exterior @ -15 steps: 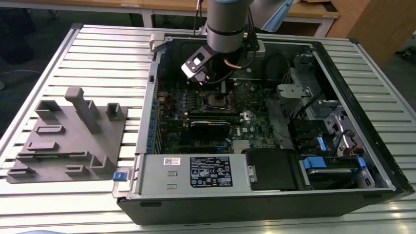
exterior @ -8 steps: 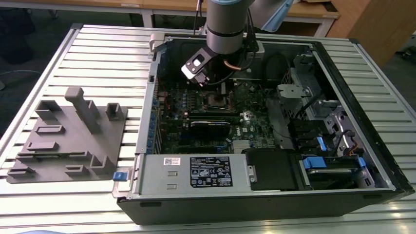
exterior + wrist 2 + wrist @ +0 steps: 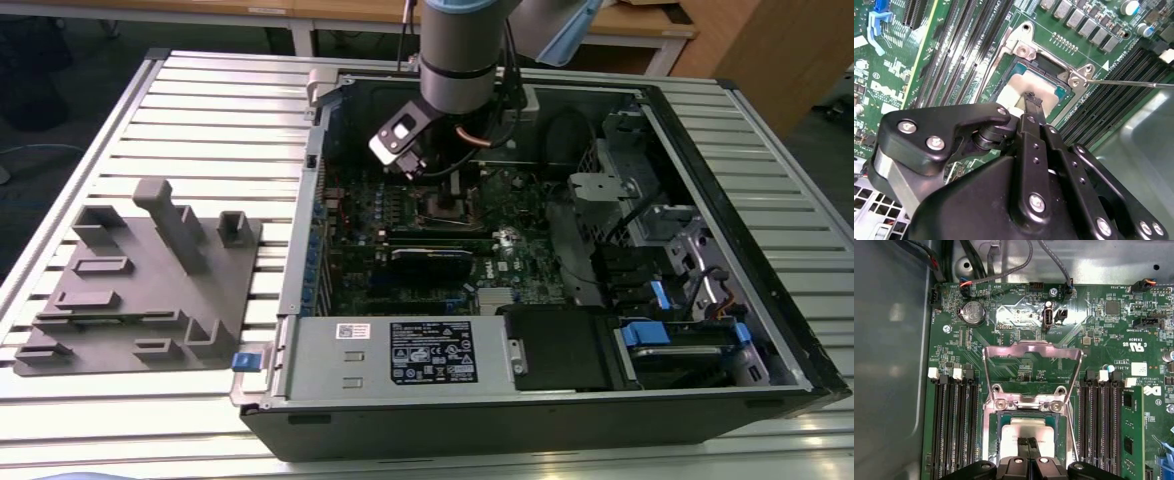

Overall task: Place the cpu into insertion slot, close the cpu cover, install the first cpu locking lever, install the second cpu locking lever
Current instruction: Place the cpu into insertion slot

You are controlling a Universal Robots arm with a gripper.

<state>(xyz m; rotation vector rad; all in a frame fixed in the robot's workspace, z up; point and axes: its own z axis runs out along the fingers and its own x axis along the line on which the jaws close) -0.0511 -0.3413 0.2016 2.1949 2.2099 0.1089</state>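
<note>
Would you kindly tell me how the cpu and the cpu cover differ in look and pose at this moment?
The cpu is a solid pale plate, while the cpu cover is a thin frame with a window cut-out. The cpu lies flat in the insertion slot, whereas the cpu cover is swung open, clear of it. Both are silvery metal and roughly square in outline.
</note>
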